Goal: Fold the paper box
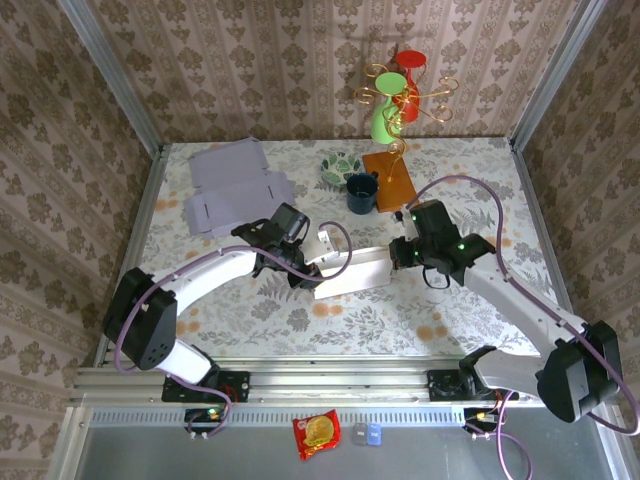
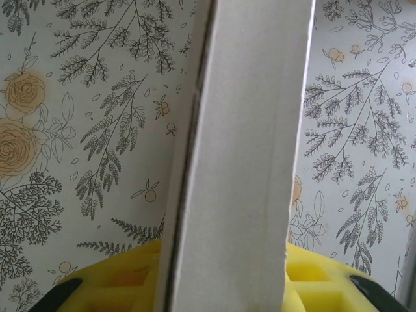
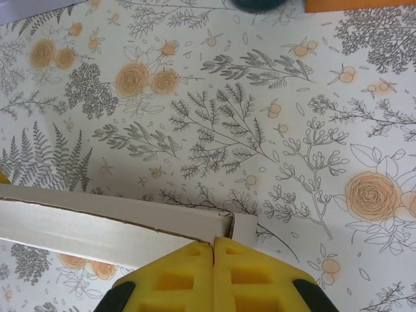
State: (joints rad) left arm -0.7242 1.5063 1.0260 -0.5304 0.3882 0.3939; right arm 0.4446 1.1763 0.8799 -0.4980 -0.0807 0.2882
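Note:
The paper box (image 1: 352, 272) is a long white cardboard piece, partly folded, lying across the middle of the table. My left gripper (image 1: 305, 266) holds its left end. In the left wrist view a white panel of the box (image 2: 240, 162) stands upright between the yellow fingers (image 2: 123, 279), and the left gripper (image 2: 224, 286) is shut on it. My right gripper (image 1: 398, 256) is at the box's right end. In the right wrist view the right gripper (image 3: 214, 244) has its yellow pads pressed together, tips against the corner of the box (image 3: 117, 221) beside a small end flap (image 3: 244, 227).
Flat lavender box blanks (image 1: 232, 185) lie at the back left. A dark blue cup (image 1: 361, 193), a patterned bowl (image 1: 340, 165) and an orange board (image 1: 388, 180) sit behind the box. A green vase (image 1: 385, 118) and a gold wire stand (image 1: 405, 90) are at the back.

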